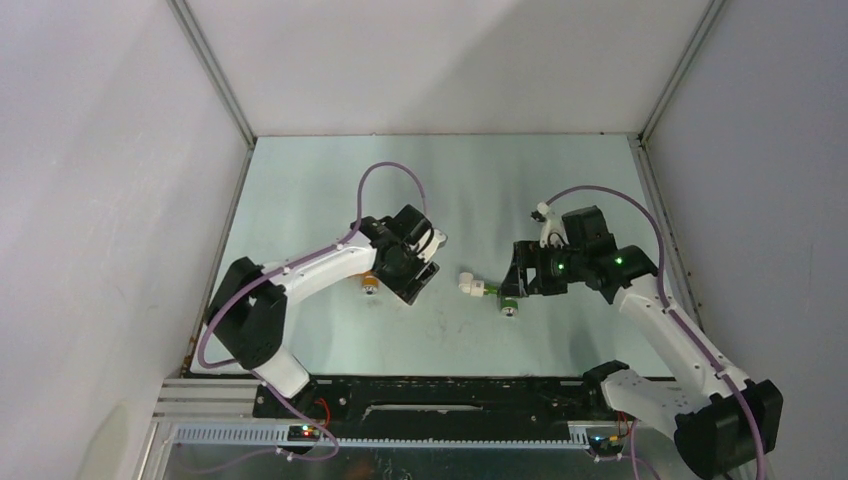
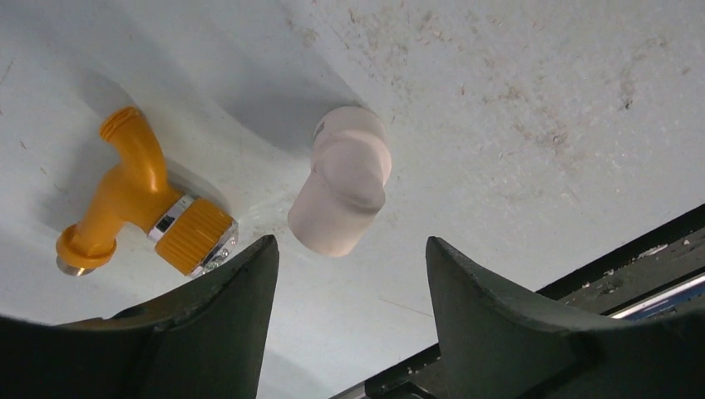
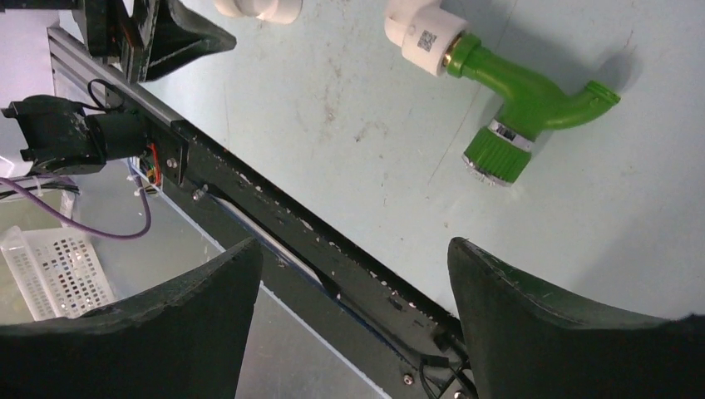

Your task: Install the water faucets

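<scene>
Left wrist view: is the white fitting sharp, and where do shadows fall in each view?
Left wrist view: the white fitting looks soft and overexposed, shadow above-left; right wrist view: the green faucet is sharp, shadow to its right; top view: even light.

Top view: orange faucet (image 1: 370, 286) mostly hidden under left arm (image 1: 320, 270); green faucet (image 1: 508, 304) too small for detail. Right wrist view: loose elbow (image 3: 259, 8) cut off by top edge; basket (image 3: 51, 268) cut off at left edge.

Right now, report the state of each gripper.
Left gripper: open, holding nothing.
Right gripper: open, holding nothing.
</scene>
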You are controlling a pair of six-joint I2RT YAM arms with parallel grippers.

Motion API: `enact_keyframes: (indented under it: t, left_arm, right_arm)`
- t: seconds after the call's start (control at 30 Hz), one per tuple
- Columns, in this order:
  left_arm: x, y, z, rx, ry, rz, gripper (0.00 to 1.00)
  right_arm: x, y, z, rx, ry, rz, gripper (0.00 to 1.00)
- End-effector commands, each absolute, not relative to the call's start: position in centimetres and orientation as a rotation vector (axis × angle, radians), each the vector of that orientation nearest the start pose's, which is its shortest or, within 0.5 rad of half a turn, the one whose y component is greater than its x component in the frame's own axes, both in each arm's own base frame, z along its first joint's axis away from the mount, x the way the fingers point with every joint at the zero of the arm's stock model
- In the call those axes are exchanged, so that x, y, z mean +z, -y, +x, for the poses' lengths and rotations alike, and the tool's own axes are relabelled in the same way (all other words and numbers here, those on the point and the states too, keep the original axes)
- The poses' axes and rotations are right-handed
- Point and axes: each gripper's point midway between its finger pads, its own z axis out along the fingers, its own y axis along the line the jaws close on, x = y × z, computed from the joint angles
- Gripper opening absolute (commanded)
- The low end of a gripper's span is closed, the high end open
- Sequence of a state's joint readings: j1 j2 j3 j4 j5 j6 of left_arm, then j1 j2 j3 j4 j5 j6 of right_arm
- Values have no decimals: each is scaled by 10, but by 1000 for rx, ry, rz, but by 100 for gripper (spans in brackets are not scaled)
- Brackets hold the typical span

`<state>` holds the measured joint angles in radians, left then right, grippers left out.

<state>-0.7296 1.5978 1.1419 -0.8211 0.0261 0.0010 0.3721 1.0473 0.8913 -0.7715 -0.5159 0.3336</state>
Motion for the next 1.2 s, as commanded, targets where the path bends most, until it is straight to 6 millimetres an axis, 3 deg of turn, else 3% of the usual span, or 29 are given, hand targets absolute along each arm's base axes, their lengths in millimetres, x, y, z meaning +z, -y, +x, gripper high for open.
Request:
enact_keyframes:
  t: [0.0, 0.13, 0.37, 0.47, 0.63, 0.77, 0.87, 1.0, 1.1, 1.17]
  left_arm:
    - [73, 223, 241, -241, -2604, 1030, 69]
    - [63, 229, 244, -254, -2613, 1054, 68]
    - [42, 223, 245, -184, -2669, 1098, 64]
    - [38, 223, 244, -184, -2674, 1104, 50]
    - [48, 228, 246, -222, -2654, 1060, 1]
    - [72, 227, 253, -261, -2616, 928, 0]
    - [102, 207, 265, -254, -2571, 717, 0]
    - [134, 161, 275, -182, -2509, 424, 0]
    - [141, 126, 273, -90, -2495, 266, 0]
    - [134, 105, 268, -14, -2530, 197, 0]
  right_arm:
    - [169, -176, 179, 953, -2534, -257, 83]
    - [169, -175, 179, 954, -2535, -250, 82]
    - [169, -174, 180, 959, -2534, -242, 82]
    - [169, -174, 180, 965, -2534, -242, 81]
    - [167, -178, 183, 985, -2535, -252, 82]
    - [164, -185, 186, 1024, -2544, -268, 83]
    - [163, -194, 191, 1066, -2540, -282, 84]
    - [158, -209, 194, 1134, -2558, -294, 89]
    - [155, -217, 195, 1151, -2568, -317, 90]
    - [152, -221, 195, 1155, -2572, -330, 90]
